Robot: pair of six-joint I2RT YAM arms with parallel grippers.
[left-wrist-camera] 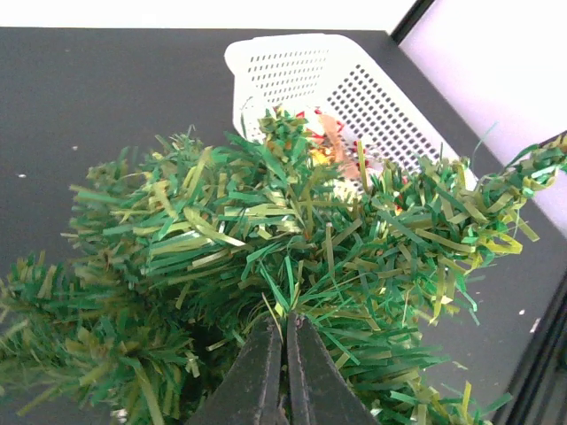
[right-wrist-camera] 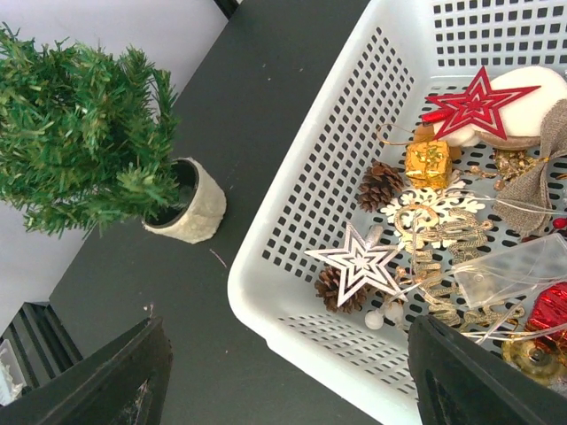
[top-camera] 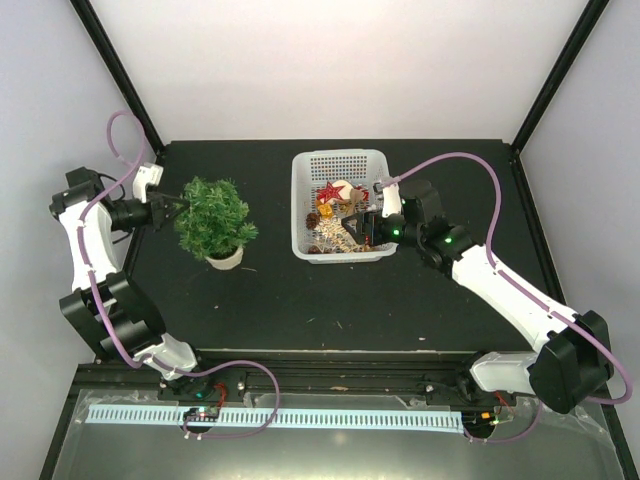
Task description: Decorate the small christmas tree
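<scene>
Left gripper (left-wrist-camera: 285,320) touching small christmas tree (left-wrist-camera: 266,230)

The small christmas tree (left-wrist-camera: 266,230) is made of thin flat strips of green plastic film with a faint sheen, their cut ends ragged. Its pale base (right-wrist-camera: 193,208) has a rough, fibrous, matt wrap. To its right the white basket (right-wrist-camera: 306,208) is smooth moulded plastic, perforated and slightly glossy. Inside it, the red star (right-wrist-camera: 478,102) and the white star (right-wrist-camera: 359,264) are flat and matt like painted wood. The pine cone (right-wrist-camera: 379,184) is brown with rough woody scales, the gold gift box (right-wrist-camera: 428,162) shiny foil, the bow (right-wrist-camera: 536,177) coarse woven burlap, and the clear pouch (right-wrist-camera: 505,270) glossy see-through plastic. The table (top-camera: 300,300) is matt black, flecked with pale specks.
</scene>
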